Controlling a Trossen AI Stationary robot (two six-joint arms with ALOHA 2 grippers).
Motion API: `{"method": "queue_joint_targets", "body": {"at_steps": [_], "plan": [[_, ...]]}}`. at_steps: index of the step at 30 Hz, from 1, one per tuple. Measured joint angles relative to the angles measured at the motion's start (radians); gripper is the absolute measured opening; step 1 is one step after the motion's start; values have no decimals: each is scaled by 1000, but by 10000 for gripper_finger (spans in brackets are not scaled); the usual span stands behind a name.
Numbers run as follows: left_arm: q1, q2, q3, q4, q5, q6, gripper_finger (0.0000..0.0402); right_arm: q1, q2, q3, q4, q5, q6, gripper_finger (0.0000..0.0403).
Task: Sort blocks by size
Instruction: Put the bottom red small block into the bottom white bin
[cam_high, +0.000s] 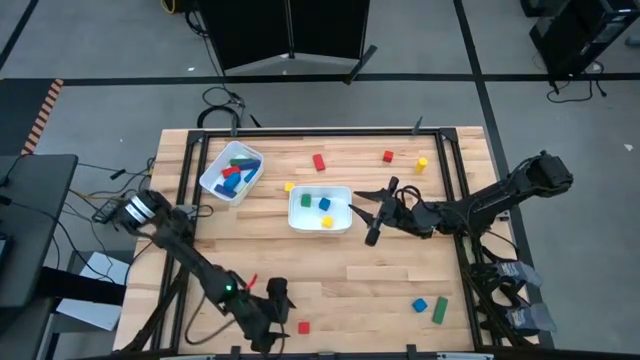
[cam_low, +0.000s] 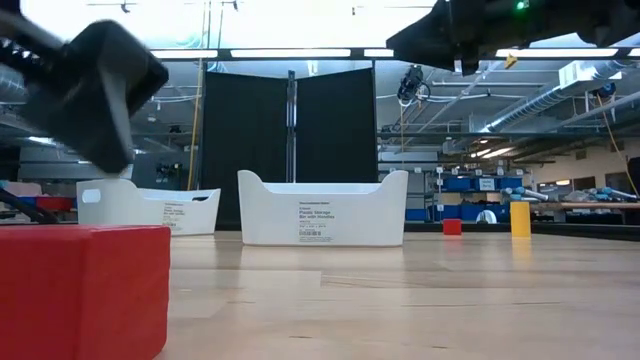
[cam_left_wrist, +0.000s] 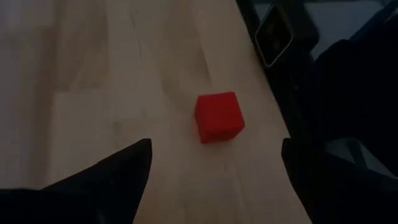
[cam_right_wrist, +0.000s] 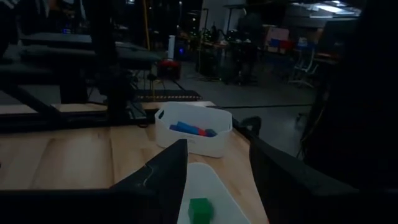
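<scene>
My left gripper (cam_high: 280, 312) (cam_left_wrist: 214, 165) stands open near the table's near edge. A small red cube (cam_left_wrist: 219, 116) (cam_high: 303, 327) rests on the wood just ahead of its fingers, untouched. My right gripper (cam_high: 363, 213) (cam_right_wrist: 217, 165) hovers open and empty at the right rim of the middle white tray (cam_high: 344, 196). That tray holds small green (cam_right_wrist: 200, 208), blue and yellow cubes. The far-left white tray (cam_high: 210, 180) (cam_right_wrist: 186, 146) holds longer blue, red and green blocks.
Loose blocks lie on the wood: a red one (cam_high: 319, 162), a red one (cam_high: 388, 156) and a yellow one (cam_high: 422, 164) at the far side, a yellow one (cam_high: 289, 186) by the middle tray, a blue (cam_high: 420, 305) and a green (cam_high: 440, 310) at the near right.
</scene>
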Motion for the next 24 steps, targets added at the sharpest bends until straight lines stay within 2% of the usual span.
{"method": "queue_joint_targets", "body": {"at_steps": [6, 13, 24], "plan": [[-11, 119, 72, 0, -23, -36, 367, 14, 0, 0, 12, 0, -2, 185], [-11, 199, 99, 16, -77, -73, 367, 31, 1, 0, 51, 0, -16, 185], [-10, 230, 103, 82, -157, -75, 363, 46, 1, 0, 62, 18, -29, 185]]}}
